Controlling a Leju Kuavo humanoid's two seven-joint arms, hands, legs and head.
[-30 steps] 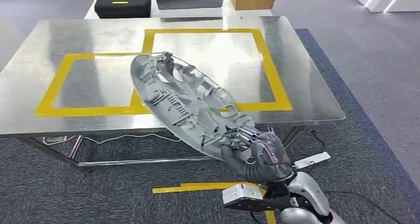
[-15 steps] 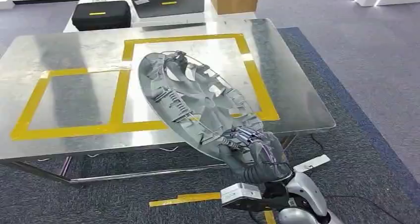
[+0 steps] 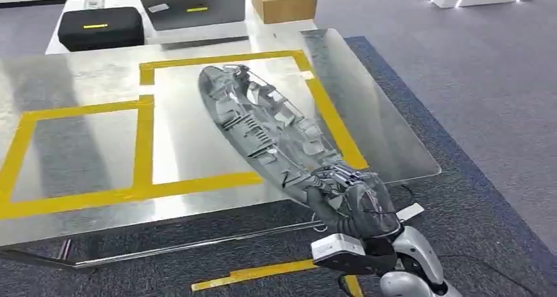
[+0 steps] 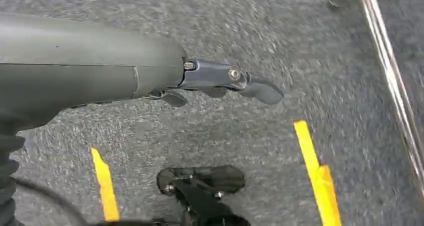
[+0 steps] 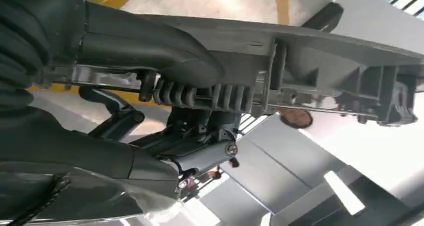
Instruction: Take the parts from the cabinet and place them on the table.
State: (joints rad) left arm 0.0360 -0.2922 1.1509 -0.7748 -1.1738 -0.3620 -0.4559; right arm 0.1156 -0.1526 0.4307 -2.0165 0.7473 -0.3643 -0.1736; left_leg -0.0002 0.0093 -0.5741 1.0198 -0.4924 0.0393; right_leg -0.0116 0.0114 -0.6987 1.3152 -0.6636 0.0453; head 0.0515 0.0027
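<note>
The worktop (image 3: pixel 85 159) is a shiny metal sheet with yellow tape (image 3: pixel 141 146) marking two rectangles on it, one on the left and one further to the right and far side. It stands on thin metal legs over a grey carpet (image 3: pixel 499 146), and a darker blue strip of carpet runs along its right edge. Behind the far edge there are a black case (image 3: pixel 100 27), a grey case (image 3: pixel 194 4) and a brown box (image 3: pixel 284 1). On the floor in front of the near edge lies a short piece of yellow tape. To the right of the worktop the carpet is wide and free. The right robot hand (image 3: pixel 351 202) grips the near rim of the part (image 3: pixel 266 126), a large round grey plastic cover with ribs and openings, seen from its inner side. The part is tilted and is held over the right taped rectangle, its far rim high above the surface; I cannot tell if it touches the worktop. In the right wrist view the fingers (image 5: pixel 150 46) wrap the rim of the part closely. The left robot hand (image 4: pixel 220 81) hangs over the carpet, holding nothing, its fingers apart.
</note>
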